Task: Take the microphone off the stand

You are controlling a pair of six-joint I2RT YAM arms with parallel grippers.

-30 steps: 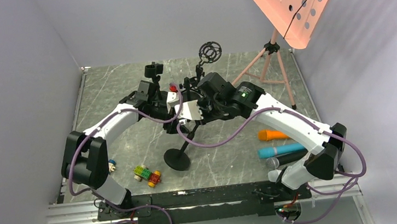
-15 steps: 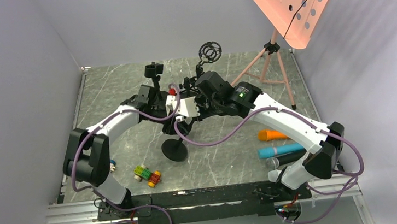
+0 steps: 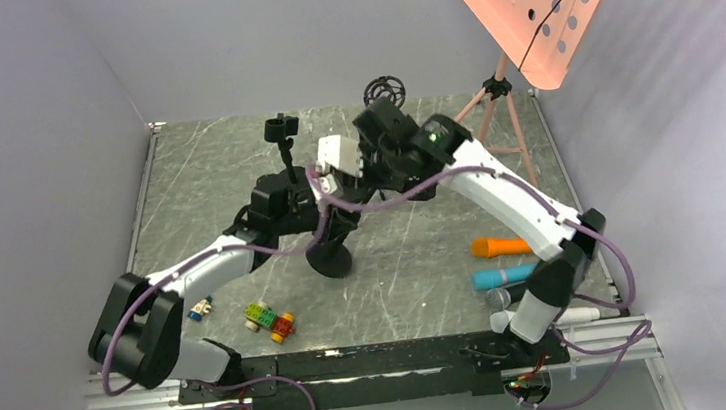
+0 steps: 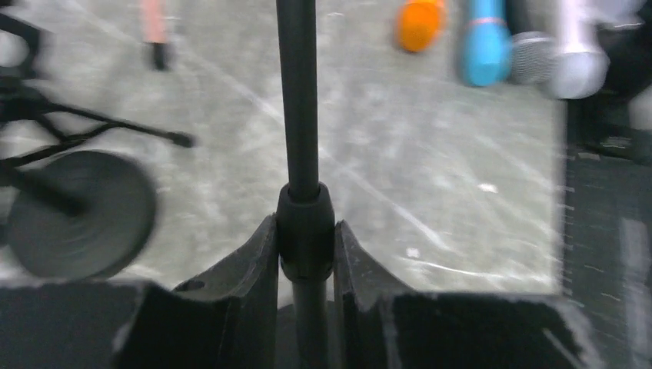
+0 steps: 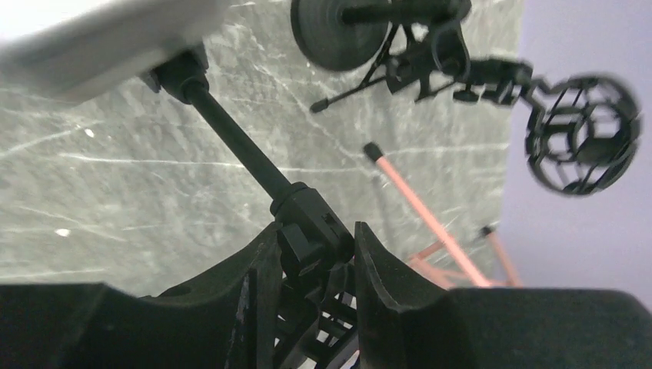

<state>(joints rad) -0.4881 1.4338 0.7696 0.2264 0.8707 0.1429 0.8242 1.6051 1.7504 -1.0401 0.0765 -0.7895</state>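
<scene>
The black stand is held tilted mid-table. My left gripper (image 3: pixel 325 219) (image 4: pixel 306 231) is shut on the collar of its pole (image 4: pixel 298 92), well above the base. My right gripper (image 3: pixel 360 160) (image 5: pixel 315 246) is higher up. It is shut on the black fitting (image 5: pixel 311 227) at the top of the same pole (image 5: pixel 231 131). The two wrists crowd together here, and the microphone itself is hidden between them.
Behind stand a small clip stand (image 3: pixel 282 132), a shock-mount stand (image 3: pixel 384 90) (image 5: pixel 584 142) and a pink music stand (image 3: pixel 499 91). Orange (image 3: pixel 499 247), blue (image 3: pixel 502 277) and grey (image 3: pixel 513 294) microphones lie at the right. A brick car (image 3: pixel 270 321) and small figure (image 3: pixel 200 306) lie front left.
The left gripper has closed on the pole. The right gripper has lifted toward the back with the top fitting. The base moved away from the front edge.
</scene>
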